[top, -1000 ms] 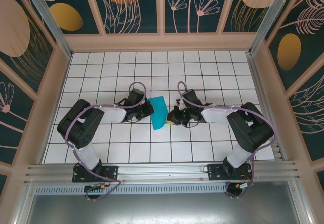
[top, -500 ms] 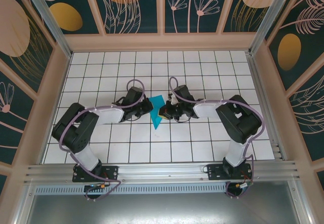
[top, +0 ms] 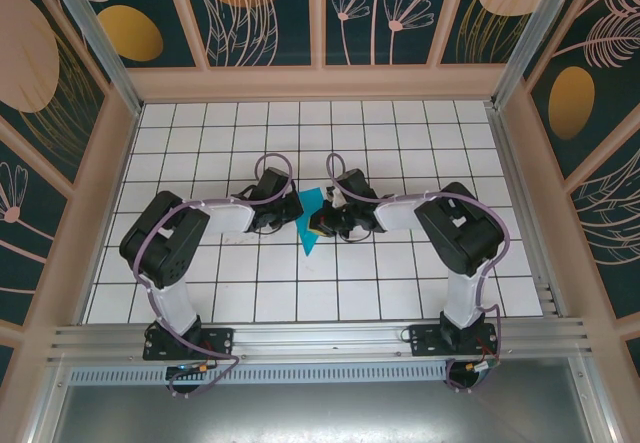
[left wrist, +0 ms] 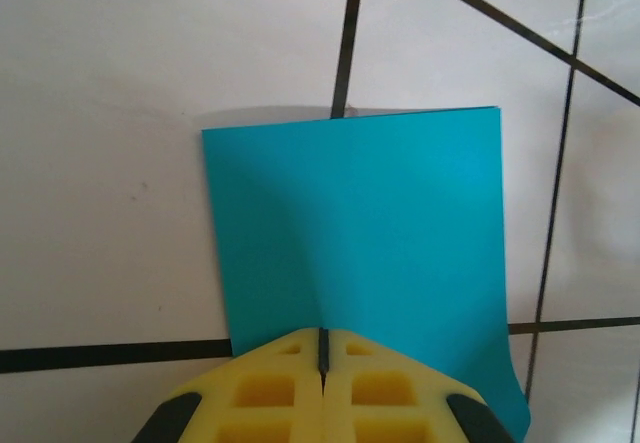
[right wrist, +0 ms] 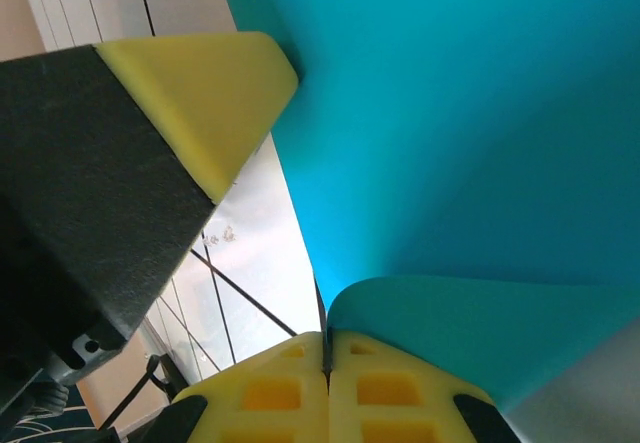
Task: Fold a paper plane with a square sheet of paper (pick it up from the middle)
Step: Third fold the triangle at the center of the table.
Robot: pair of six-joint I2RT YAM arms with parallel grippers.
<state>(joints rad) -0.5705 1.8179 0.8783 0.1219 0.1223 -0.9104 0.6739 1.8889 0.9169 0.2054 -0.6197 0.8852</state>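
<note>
In the top view, the left gripper [top: 293, 213] and right gripper [top: 320, 225] meet at the cyan sheet of paper [top: 311, 203], which sits mid-table on the white grid-tiled table [top: 400, 133]. In the left wrist view, the left gripper's yellow fingers [left wrist: 270, 383] are clenched on the near edge of the plain, folded sheet lying flat on the tiles. In the right wrist view, the right gripper's fingers [right wrist: 390, 388] are pinched together on a curled edge of the sheet, with a yellow pad [right wrist: 205, 93] of the left gripper just beside it.
</note>
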